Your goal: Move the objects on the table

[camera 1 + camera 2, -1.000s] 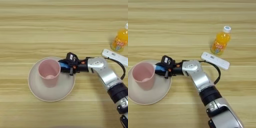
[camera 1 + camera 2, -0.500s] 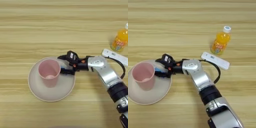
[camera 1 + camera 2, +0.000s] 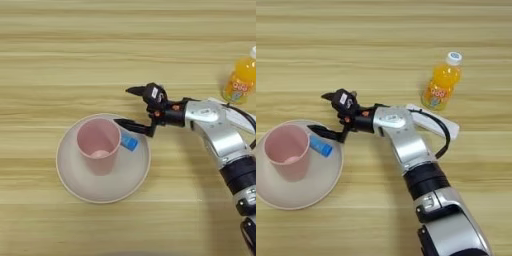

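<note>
Since a second ago, my end effector (image 3: 131,106) has let go of the blue tube (image 3: 129,143): its two black fingers now stand wide apart, one raised over the bench (image 3: 60,60), the other low at the plate's (image 3: 100,192) rim, just beside the tube. That tube lies on the plate, against the pink cup (image 3: 98,148) standing there. I judge the release done, so next I'd draw the arm back clear, perhaps toward the orange-juice bottle (image 3: 441,83) standing well apart beside the white device (image 3: 448,127). My forearm covers much of that device, and the tube's print is unreadable.
</note>
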Motion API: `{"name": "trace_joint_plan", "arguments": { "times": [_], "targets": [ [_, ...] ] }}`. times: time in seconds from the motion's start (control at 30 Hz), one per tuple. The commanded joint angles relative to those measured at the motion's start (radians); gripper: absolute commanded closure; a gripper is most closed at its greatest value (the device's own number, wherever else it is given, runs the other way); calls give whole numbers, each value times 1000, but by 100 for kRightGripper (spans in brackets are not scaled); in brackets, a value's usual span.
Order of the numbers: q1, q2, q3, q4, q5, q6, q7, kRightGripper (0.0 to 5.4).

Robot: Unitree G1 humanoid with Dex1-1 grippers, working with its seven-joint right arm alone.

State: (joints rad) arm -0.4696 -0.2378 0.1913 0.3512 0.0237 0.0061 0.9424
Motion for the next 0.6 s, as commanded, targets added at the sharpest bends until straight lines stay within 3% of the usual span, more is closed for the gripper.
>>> {"name": "trace_joint_plan", "arguments": {
  "times": [0.03, 0.23, 0.43, 0.6],
  "targets": [
    [-104, -38, -61, -33, 27, -37, -44, 11],
    [-108, -94, -141, -46, 60, -32, -54, 2],
    [-112, -128, -218, -94, 133, -33, -49, 2],
    [-143, -154, -298, -119, 183, -42, -92, 2]
  ]
}}
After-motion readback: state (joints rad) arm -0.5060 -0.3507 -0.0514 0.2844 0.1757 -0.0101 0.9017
